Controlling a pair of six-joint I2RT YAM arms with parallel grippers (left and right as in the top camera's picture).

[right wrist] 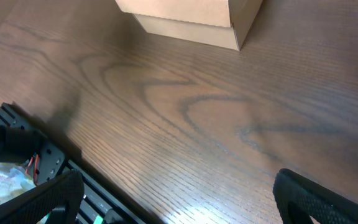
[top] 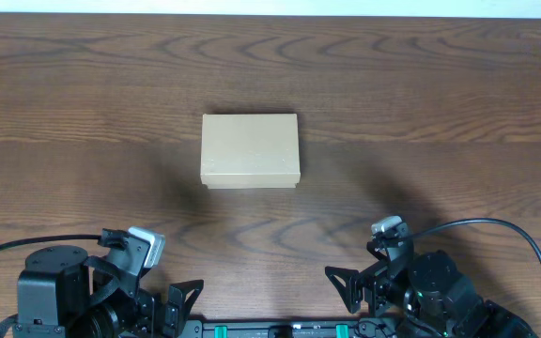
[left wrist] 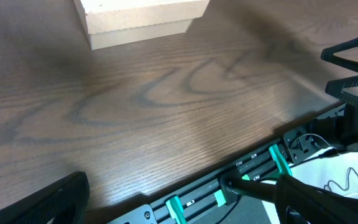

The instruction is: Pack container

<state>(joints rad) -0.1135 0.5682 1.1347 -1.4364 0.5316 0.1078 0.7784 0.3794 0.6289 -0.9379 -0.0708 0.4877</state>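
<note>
Desk (top: 83,84): dark brown wood with bold looping grain and a smooth, faintly glossy top; far edge straight along the top of the overhead view, near edge bounded by the rail.
Container (top: 251,150): plain tan cardboard, matte, rectangular with crisp corners; lid flap down flat; flat on the desk near its middle, between the two arms and well apart from both, bare wood on every side.
Rail (left wrist: 229,186): black metal strip with green clips, along the near desk edge.
Left end effector (left wrist: 179,199): black fingers spread wide, gripping nothing; high over the near left of the desk, container well ahead of it.
Right end effector (right wrist: 176,193): black fingers likewise wide apart, gripping nothing; near right, a container corner well ahead.
Cable (top: 515,230): thin, black, arching over the right arm.
</note>
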